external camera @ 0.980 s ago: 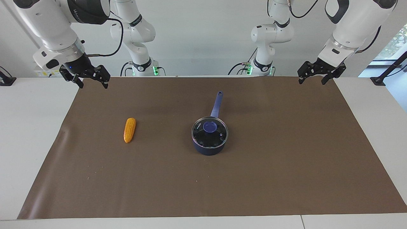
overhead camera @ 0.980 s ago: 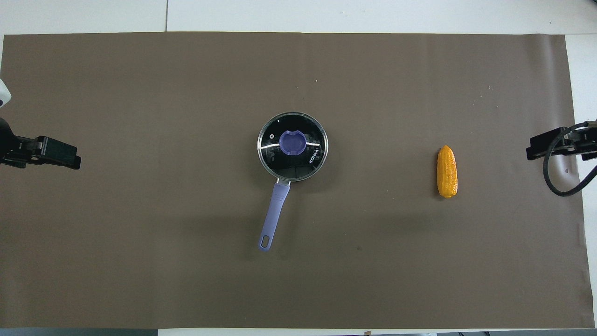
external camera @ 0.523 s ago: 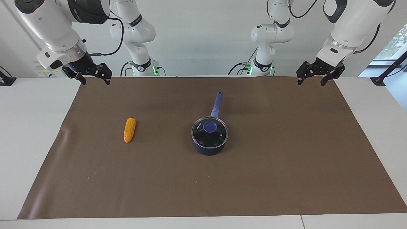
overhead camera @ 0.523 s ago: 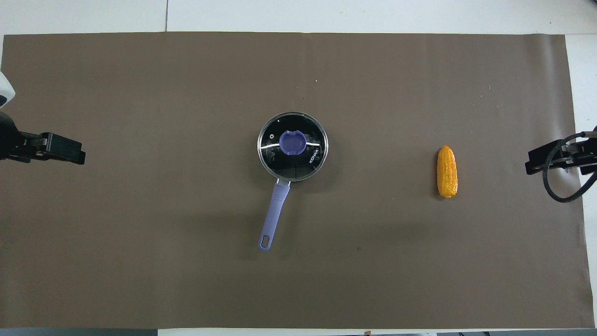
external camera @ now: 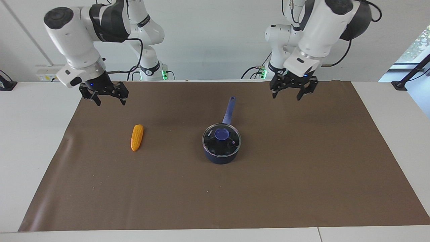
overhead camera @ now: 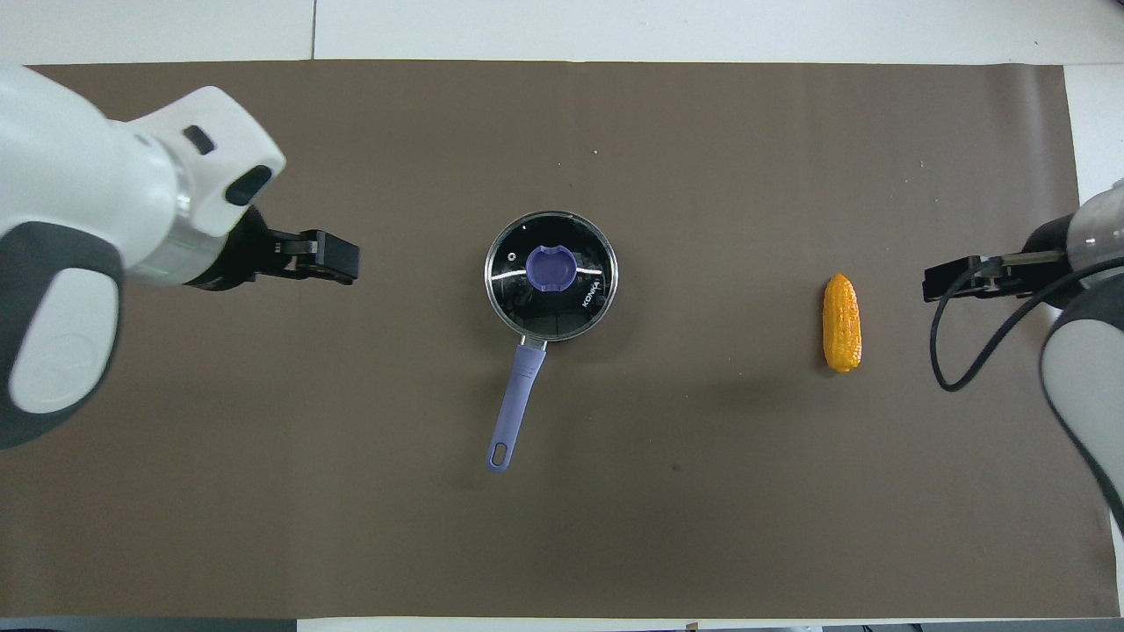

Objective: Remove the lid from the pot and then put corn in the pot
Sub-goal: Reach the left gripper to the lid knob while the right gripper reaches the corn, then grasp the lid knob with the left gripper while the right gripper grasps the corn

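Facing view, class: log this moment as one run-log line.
lid: on pot | corn: on mat, untouched | left gripper: open, raised over mat | right gripper: open, raised over mat

Both arms swung in from the tabletop's ends over the brown mat (external camera: 302, 161): left hand (external camera: 291, 94) now up in the air nr the pot, right hand (external camera: 107, 98) closer to the corn (external camera: 136, 137), fingers apart on both.
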Action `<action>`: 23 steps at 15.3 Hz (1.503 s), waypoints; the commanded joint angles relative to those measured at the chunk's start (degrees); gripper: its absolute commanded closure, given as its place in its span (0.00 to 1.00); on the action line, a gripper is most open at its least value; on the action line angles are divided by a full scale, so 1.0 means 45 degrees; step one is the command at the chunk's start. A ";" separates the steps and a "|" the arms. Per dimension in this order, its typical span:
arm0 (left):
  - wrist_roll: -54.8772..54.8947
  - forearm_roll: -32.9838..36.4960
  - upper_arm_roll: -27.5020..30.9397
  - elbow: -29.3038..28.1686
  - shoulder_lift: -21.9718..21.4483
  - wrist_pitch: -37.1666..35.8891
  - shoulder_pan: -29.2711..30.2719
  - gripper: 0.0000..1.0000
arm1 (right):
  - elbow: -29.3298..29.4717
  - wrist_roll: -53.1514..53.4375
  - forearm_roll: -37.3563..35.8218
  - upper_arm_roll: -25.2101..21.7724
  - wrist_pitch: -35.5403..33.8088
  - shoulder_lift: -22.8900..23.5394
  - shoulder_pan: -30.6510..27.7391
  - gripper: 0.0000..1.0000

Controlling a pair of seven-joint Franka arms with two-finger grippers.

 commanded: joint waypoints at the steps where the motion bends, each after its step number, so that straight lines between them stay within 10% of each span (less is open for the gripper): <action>1: -0.1110 -0.0062 0.0275 0.2294 0.2423 0.0195 -0.1105 0.00 | -0.1457 -0.0055 0.0157 -0.0025 0.2288 0.0919 -0.0016 0.00; 12: -0.1327 0.1345 0.0198 0.2278 0.4303 0.2032 -0.2554 0.00 | -0.3397 0.0003 0.0157 -0.0006 0.4640 0.1738 -0.0778 0.00; 17: -0.1346 0.1286 0.0197 0.2005 0.4283 0.2482 -0.2728 0.00 | -0.3397 0.0803 0.0157 -0.0006 0.4914 0.1877 -0.0097 0.24; 21: -0.1366 0.1324 0.0198 0.1321 0.4263 0.3185 -0.2906 0.00 | -0.3378 0.0667 0.0157 -0.0006 0.4797 0.1877 -0.0154 0.92; 23: -0.1366 0.1344 0.0198 0.1321 0.4264 0.3127 -0.2886 0.00 | -0.3300 0.0667 0.0157 -0.0006 0.4680 0.1877 -0.0115 1.00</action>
